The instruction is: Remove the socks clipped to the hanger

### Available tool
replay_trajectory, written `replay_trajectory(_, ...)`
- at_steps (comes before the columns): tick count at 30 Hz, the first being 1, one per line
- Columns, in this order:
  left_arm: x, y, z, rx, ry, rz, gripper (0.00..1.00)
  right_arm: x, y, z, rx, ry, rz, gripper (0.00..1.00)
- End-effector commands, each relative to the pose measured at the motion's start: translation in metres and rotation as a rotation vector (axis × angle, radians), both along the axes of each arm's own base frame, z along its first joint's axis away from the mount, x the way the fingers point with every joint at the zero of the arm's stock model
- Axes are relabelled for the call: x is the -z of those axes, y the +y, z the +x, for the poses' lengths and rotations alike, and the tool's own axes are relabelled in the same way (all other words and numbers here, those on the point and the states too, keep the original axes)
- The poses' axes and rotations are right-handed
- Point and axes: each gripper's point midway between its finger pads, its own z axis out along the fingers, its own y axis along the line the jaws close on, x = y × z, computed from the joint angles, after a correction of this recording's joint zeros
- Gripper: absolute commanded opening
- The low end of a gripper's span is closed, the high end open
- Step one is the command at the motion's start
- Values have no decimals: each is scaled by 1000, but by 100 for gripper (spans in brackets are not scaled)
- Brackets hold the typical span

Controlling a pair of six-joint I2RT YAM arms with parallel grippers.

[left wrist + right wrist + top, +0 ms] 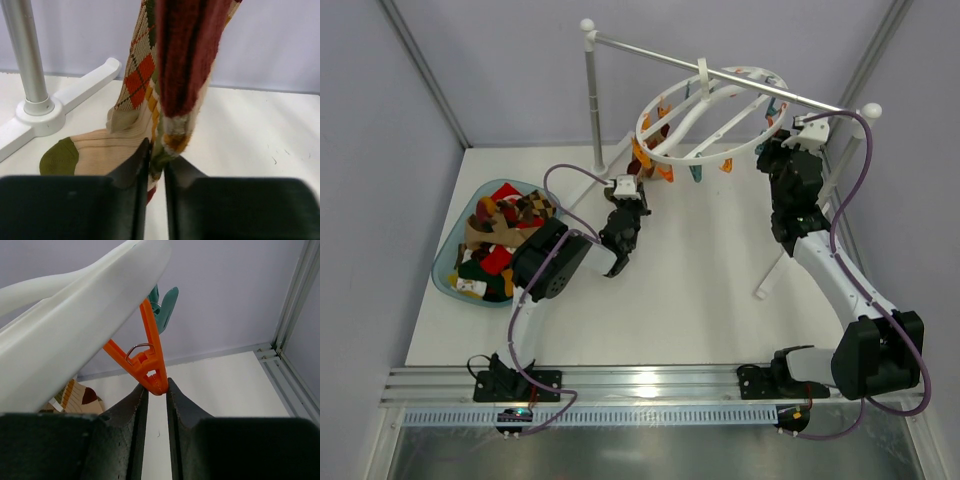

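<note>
Both raised — left hand (157, 161) clamped on a sock (172, 140), right hand (157, 388) on an orange clip (148, 357).

In left wrist view the socks (185, 55) are cut off by the top edge, so their clips can't be seen, & one sock's lower end is hidden betw. the left claw (157, 156) fingers. In right wrist view the hanger (75, 325) is cropped at left & top, & the orange clip (147, 365) top is hidden behind it.
</note>
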Motion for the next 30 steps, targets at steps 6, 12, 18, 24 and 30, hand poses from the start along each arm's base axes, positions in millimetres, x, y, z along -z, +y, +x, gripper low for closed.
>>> replay_trajectory(6,-77,4,-17,15,-217,-161,0,-24,-6,-6,18,-74,12,34)
replay_trajectory(12,-87,-1,-44,54,-220,-121,0,-29,-16,-21,59,-80,16,80)
replay_trajectory(18,-90,-1,-63,80,-212,-115,0,-34,-24,-50,81,-103,38,94)
replay_trajectory(24,-102,-9,-97,100,-220,-83,0,-50,-27,-94,57,-162,60,97)
replay_trajectory(30,-114,-13,-137,146,-222,-90,0,-59,-13,-126,-49,-188,44,97)
